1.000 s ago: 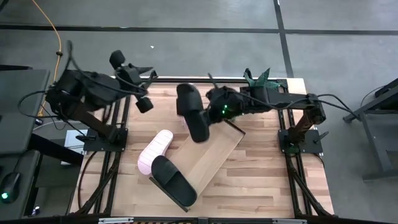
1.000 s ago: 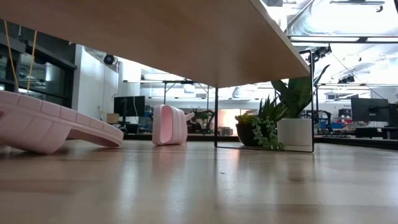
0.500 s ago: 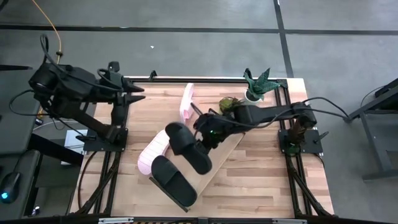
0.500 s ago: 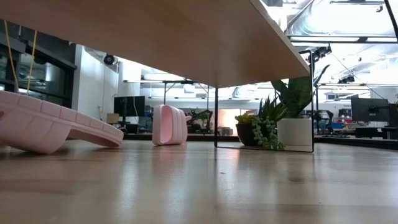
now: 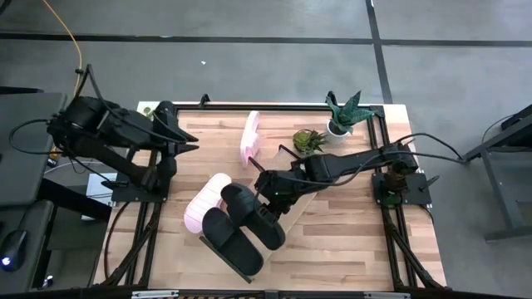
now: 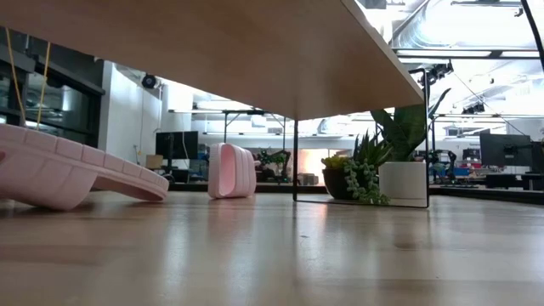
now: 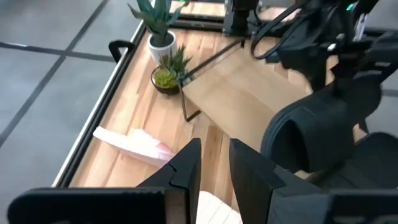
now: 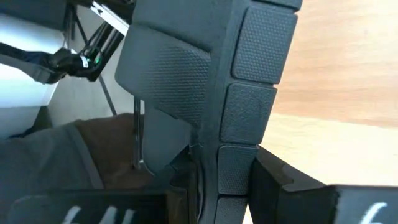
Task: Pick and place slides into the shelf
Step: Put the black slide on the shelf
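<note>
My right gripper (image 5: 268,189) reaches from the table's right side over the near-left end of the shelf (image 5: 301,199) and is shut on a black slide (image 5: 253,216). A second black slide (image 5: 233,242) lies sole-down beside it on that end of the board. One pink slide (image 5: 208,199) lies flat on the table against the shelf's left edge. The other pink slide (image 5: 249,137) stands on its long edge near the far side. My left gripper (image 5: 193,141) hovers at the table's left side, open by a narrow gap (image 7: 214,165), touching nothing. My right gripper pinches the black slide across its sole at one long edge (image 8: 245,134), near the strap (image 7: 305,134). One finger lies on the square-patterned underside (image 8: 255,81). The fingers slant down from the table's right. Whether the slide rests on the board cannot be told.
Two potted plants (image 5: 342,112) (image 5: 309,139) stand at the table's far right, close to the shelf's far end. The shelf's thin black leg (image 6: 295,157) shows in the low view. Bare wood lies on the table's near right.
My right gripper has carried the black slide from the table's far middle toward the near-left and down, turning it flatter, until it sits beside the other black slide on the shelf's end. The standing pink slide, which it had covered, now shows. My left arm has shifted at the left edge.
</note>
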